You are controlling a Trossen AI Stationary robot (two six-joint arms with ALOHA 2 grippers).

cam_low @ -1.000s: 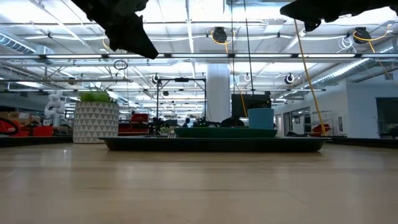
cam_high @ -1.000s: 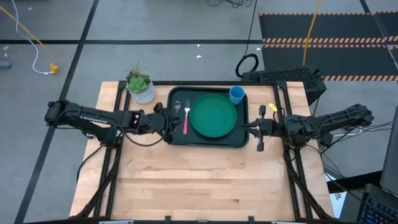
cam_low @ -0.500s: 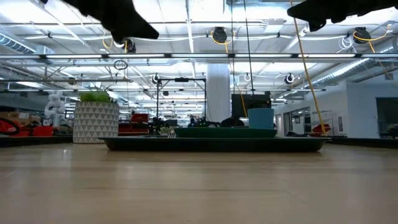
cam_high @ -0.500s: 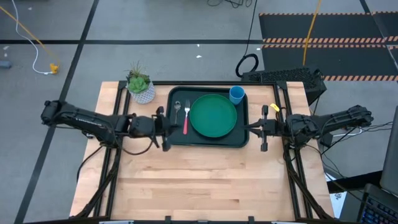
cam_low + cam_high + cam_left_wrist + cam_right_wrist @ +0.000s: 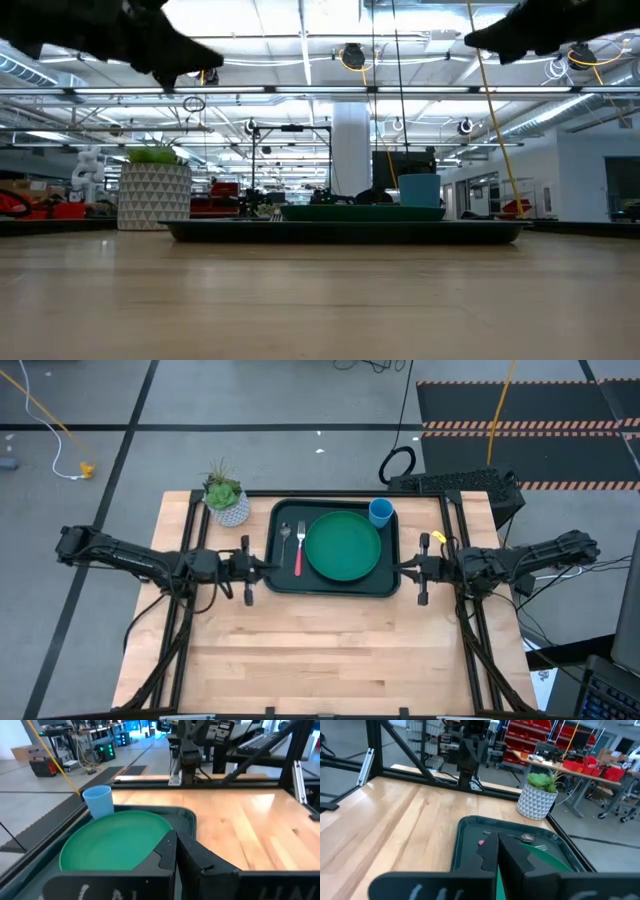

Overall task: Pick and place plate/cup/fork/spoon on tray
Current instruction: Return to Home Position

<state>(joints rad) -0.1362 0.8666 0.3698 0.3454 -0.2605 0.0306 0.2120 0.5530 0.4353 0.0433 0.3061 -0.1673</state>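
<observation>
Showing fork (image 5: 298,558), spoon (image 5: 285,536): high view | tray (image 5: 340,232) rim only: low view

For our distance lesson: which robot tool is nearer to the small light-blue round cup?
Right. The right tool hangs by the side of the dark rectangular tray nearest the small light-blue round cup; the left tool is at the tray's opposite side.
</observation>
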